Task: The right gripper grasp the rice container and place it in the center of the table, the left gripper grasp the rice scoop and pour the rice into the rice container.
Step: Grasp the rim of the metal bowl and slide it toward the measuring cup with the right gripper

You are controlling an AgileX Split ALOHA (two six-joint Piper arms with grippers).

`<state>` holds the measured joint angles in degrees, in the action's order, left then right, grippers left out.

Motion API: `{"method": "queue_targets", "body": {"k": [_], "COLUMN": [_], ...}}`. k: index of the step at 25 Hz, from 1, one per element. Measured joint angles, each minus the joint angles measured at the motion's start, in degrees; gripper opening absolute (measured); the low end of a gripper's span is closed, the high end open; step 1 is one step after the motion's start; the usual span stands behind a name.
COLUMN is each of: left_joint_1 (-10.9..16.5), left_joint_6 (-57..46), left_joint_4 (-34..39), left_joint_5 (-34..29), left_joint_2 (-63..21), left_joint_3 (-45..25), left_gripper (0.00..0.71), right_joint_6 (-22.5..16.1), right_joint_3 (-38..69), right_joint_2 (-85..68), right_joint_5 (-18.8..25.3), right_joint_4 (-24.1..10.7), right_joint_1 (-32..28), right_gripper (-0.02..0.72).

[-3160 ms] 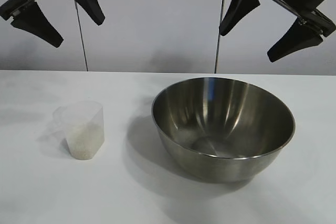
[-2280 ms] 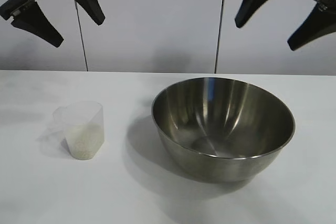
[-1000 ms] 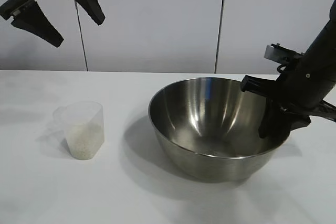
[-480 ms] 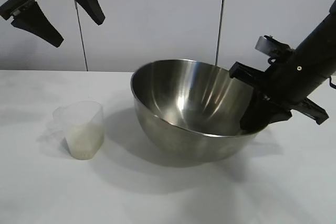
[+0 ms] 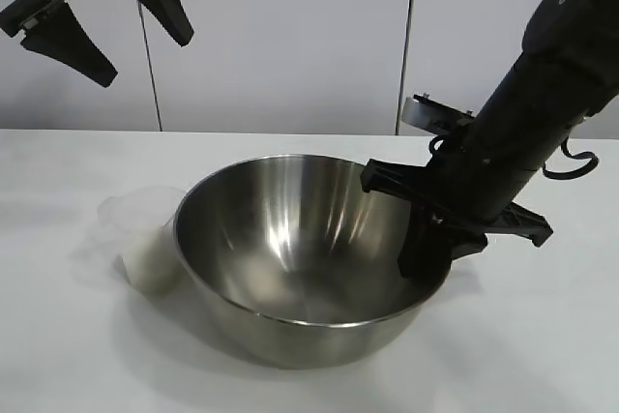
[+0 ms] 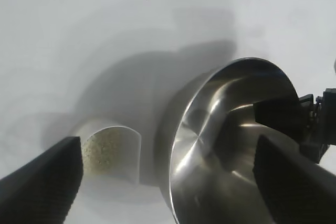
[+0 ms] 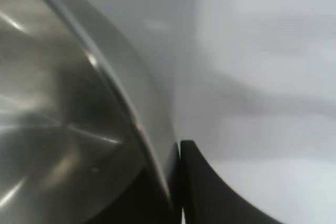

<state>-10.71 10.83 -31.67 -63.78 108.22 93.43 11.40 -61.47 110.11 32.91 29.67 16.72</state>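
Observation:
The rice container (image 5: 290, 258), a wide shiny steel bowl, is at the middle of the white table (image 5: 542, 355). My right gripper (image 5: 426, 253) is shut on its right rim, one finger inside the bowl and one outside. The right wrist view shows the rim (image 7: 131, 114) pinched between the black fingers (image 7: 210, 192). The rice scoop (image 5: 140, 229), a clear plastic cup holding white rice (image 5: 150, 268), stands just left of the bowl, partly hidden behind its rim. My left gripper (image 5: 145, 63) hangs open high at the upper left, above the scoop (image 6: 113, 148) and bowl (image 6: 226, 145).
A pale panelled wall (image 5: 290, 45) runs behind the table's back edge. Bare tabletop lies in front of the bowl and to its right. The right arm (image 5: 542, 94) slants down from the upper right.
My right gripper came down, shut on the bowl's right rim and moved the bowl leftward. The bowl now overlaps the scoop. The left gripper has not moved.

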Motion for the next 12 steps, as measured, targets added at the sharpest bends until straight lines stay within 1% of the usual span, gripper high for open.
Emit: {"method": "queue_targets", "body": {"k": [1, 3, 4, 5, 6, 8, 9, 10, 11, 12], "left_joint_1": [0.0, 0.0, 0.0, 0.0, 0.0, 0.0, 0.0, 0.0, 0.0, 0.0], "left_joint_6": [0.0, 0.0, 0.0, 0.0, 0.0, 0.04, 0.04, 0.04, 0.04, 0.04], "left_joint_4": [0.0, 0.0, 0.0, 0.0, 0.0, 0.0, 0.0, 0.0, 0.0, 0.0], "left_joint_5": [0.0, 0.0, 0.0, 0.0, 0.0, 0.0, 0.0, 0.0, 0.0, 0.0], "left_joint_2": [0.0, 0.0, 0.0, 0.0, 0.0, 0.0, 0.0, 0.0, 0.0, 0.0], "left_joint_3": [0.0, 0.0, 0.0, 0.0, 0.0, 0.0, 0.0, 0.0, 0.0, 0.0], "left_gripper": [0.636, 0.636, 0.636, 0.636, 0.636, 0.636, 0.636, 0.636, 0.636, 0.636], "right_joint_6": [-0.38, -0.83, -0.85, -0.91, -0.98, -1.24, -1.29, -1.29, -1.29, -1.29], "right_joint_3": [-0.31, -0.7, -1.08, -1.59, -2.11, -3.9, -5.2, -6.43, -8.35, -9.85], "right_joint_2": [0.0, 0.12, 0.12, 0.12, 0.12, 0.12, 0.0, -0.16, -0.7, -1.33], "right_joint_5": [-0.06, 0.15, 0.44, 0.82, 1.45, 3.71, 5.3, 6.78, 8.92, 10.5], "right_joint_4": [-0.78, -0.99, -0.99, -0.84, -0.8, -0.8, -0.8, -0.94, -1.61, -2.38], "right_joint_1": [0.05, 0.05, 0.05, 0.05, 0.05, 0.05, 0.05, 0.05, 0.05, 0.05], "right_gripper": [0.011, 0.024, 0.052, 0.098, 0.153, 0.364, 0.484, 0.559, 0.613, 0.645]}}
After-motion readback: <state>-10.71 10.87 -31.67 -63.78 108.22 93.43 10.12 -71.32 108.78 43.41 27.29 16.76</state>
